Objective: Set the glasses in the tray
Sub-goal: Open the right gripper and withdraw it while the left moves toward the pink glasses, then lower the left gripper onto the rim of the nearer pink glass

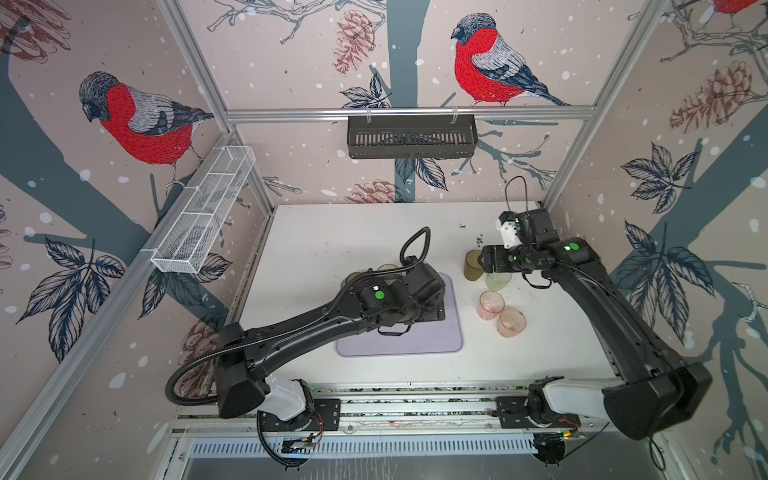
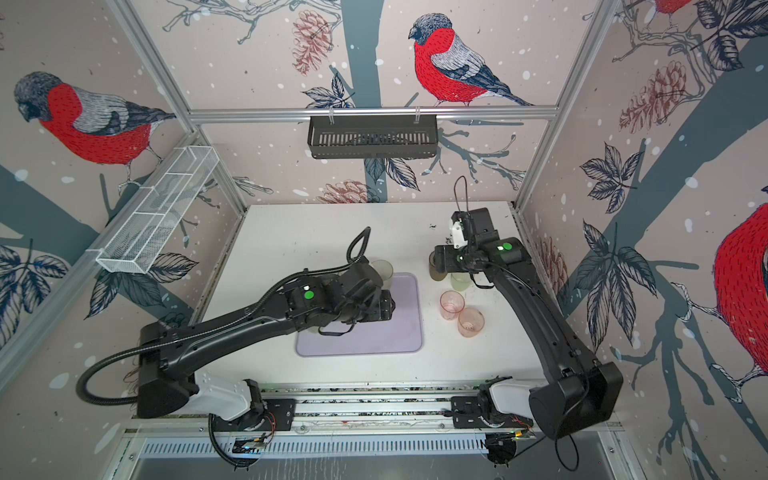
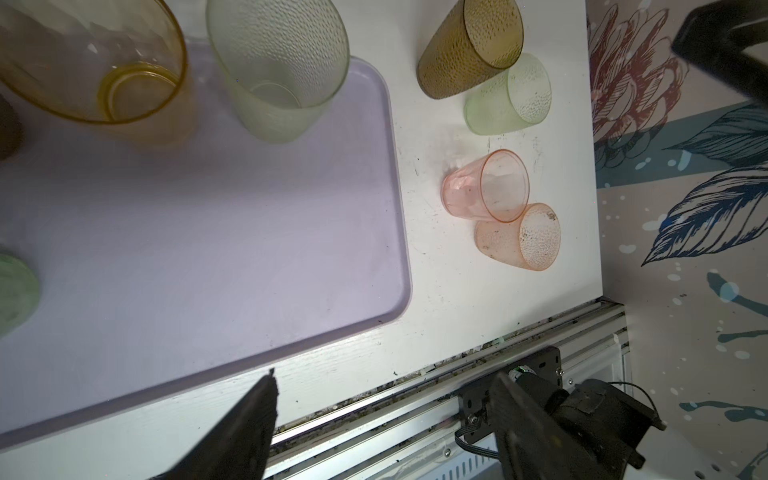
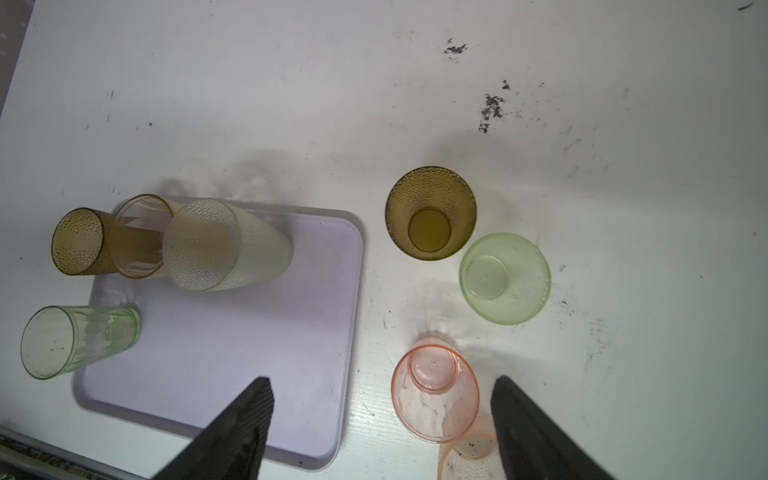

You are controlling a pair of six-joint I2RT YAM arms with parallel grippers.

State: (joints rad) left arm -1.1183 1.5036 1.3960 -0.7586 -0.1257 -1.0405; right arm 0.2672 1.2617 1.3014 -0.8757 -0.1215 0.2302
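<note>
Abt half done: 4 glasses (image 4: 224,245) are sitting in the tray (image 4: 249,353), 4 more are waiting on the table (image 4: 291,104) beside it, w/ left gripper (image 3: 386,374) & right gripper (image 4: 382,386) hanging wide open, empty.

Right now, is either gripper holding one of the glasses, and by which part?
Nothing is held. The left gripper stands open and empty by the tray; the right gripper is open too, its fingers clear of the pink glass below.

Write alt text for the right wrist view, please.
Four glasses crowd one end of a lilac tray; a brown glass, a green glass and two pink glasses stand beside it on the table. The open right gripper hangs above.
</note>
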